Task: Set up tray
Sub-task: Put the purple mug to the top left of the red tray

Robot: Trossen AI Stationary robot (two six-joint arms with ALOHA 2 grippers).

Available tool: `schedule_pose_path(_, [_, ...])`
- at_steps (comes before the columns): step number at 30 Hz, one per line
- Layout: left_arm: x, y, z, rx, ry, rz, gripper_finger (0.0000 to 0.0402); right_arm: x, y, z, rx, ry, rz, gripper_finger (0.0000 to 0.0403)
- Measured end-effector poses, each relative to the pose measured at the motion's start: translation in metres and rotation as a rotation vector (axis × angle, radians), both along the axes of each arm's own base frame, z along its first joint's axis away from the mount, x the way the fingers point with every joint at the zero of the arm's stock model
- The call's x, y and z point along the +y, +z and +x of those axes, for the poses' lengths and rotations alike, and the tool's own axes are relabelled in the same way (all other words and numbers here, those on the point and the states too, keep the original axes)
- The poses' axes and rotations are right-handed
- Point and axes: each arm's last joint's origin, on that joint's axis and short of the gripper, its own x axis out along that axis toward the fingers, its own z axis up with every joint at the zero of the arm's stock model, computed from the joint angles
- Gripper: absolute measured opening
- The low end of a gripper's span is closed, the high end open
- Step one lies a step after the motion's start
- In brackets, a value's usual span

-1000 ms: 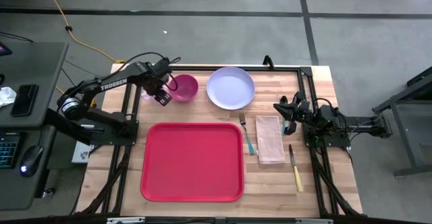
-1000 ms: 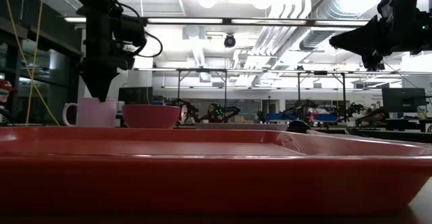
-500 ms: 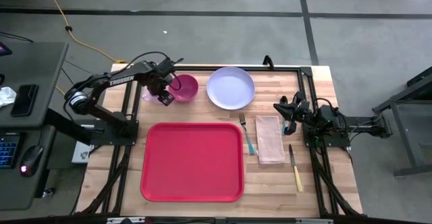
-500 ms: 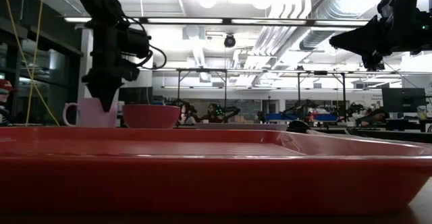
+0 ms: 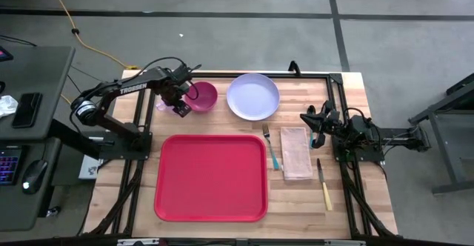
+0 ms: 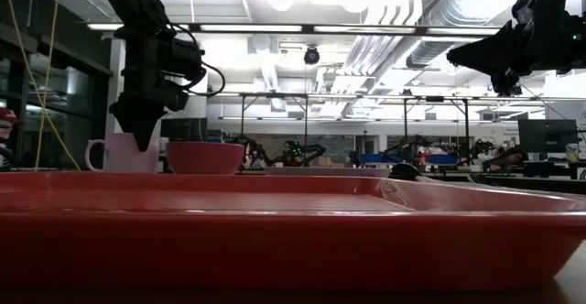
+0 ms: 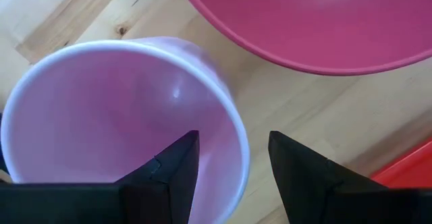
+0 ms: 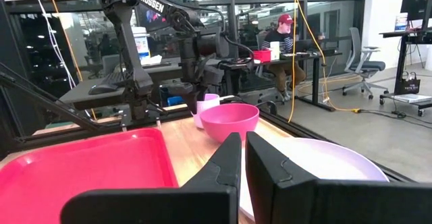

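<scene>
Left gripper (image 7: 228, 163): it was at the far left of the table, lowered over the pale pink mug (image 7: 115, 116). Its 2 fingers were spread, 1 inside the mug and 1 outside, with the mug's wall between them. I could not tell if they already touched the wall.
Mug: it stood upright on the wood, just beside the magenta bowl (image 5: 201, 95), to the left of it.
Step in hand: as I judged it, the mug was being taken first, and the grasp was not yet closed.
Next move: it seemed to call for pressing the fingers on the wall, lifting straight up so the bowl was not pushed, then carrying the mug near to the tray.
Tray (image 5: 211, 176): it lay flat in the near middle of the table, with nothing on it.
Other things: the lavender plate (image 5: 252, 95) was far, right of the bowl; the fork (image 5: 270, 148), the napkin (image 5: 295, 153) and the knife (image 5: 324, 184) lay right of the tray.
Right gripper (image 8: 241, 158): it waited at the right edge, above the table, fingers almost pressed together and holding nothing.
</scene>
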Motion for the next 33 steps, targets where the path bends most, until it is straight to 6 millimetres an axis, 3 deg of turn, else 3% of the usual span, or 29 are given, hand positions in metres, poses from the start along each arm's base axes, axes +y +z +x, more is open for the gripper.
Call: schedule_pose_path(33, [-0.0008, 0.0001, -0.0009, 0.010, 0.008, -0.009, 0.0211, 0.0000, 0.0000, 0.0000, 0.000, 0.000, 0.000, 0.0000])
